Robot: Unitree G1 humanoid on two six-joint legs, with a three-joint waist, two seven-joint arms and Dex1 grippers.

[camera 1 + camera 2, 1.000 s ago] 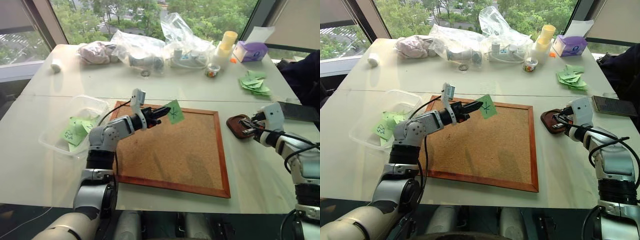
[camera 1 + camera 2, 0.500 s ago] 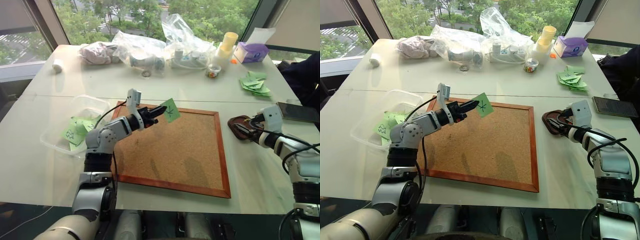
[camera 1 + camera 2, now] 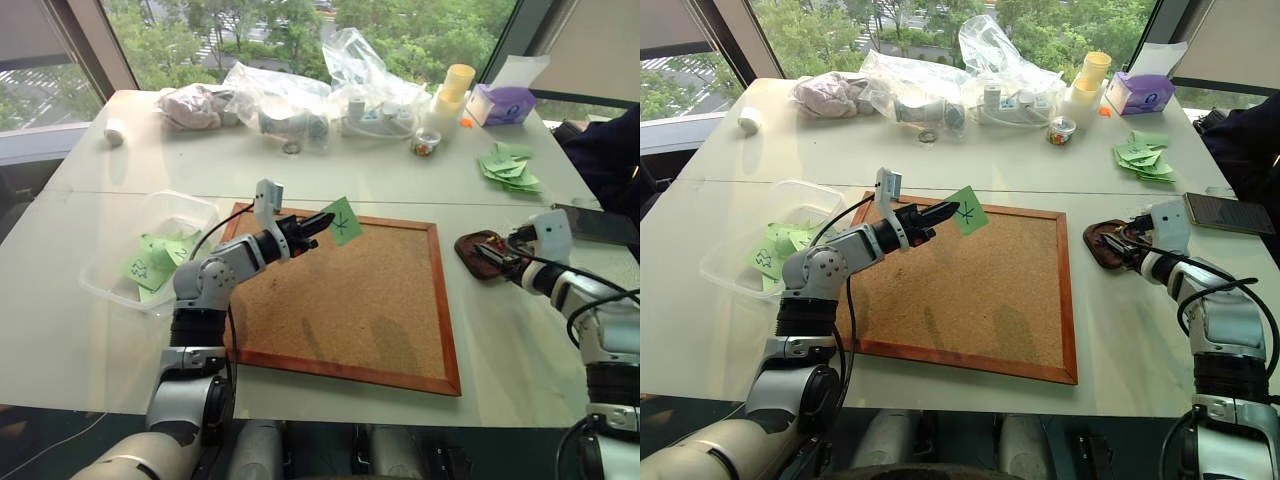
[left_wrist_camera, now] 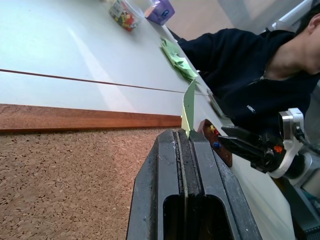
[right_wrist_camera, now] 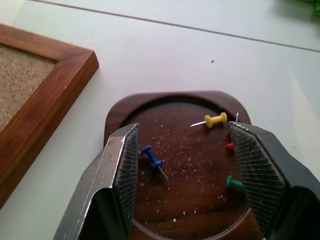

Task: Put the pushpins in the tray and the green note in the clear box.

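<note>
My left gripper [image 3: 318,224] is shut on the green note [image 3: 343,222], a pale slip with a black scribble, held up near the middle of the cork board's far edge. In the left wrist view the note [image 4: 189,107] stands edge-on between the closed fingers. The clear box [image 3: 185,205] sits to the left of the board with several green slips inside. At the right, my right gripper [image 5: 185,131] hangs open just above the reddish-brown tray [image 5: 180,200]. Several pushpins lie in the tray: blue [image 5: 151,158], yellow [image 5: 216,120], green [image 5: 232,183].
A heap of green slips [image 3: 510,165], a black phone [image 3: 598,225] and a person's dark sleeve [image 3: 610,150] are at the right. Along the table's far edge lie clear bags [image 3: 290,95], a round cup of coloured pins [image 3: 425,142] and a purple tissue box [image 3: 505,103].
My right gripper's jaws have opened over the tray. The left arm holds the note in the same place.
</note>
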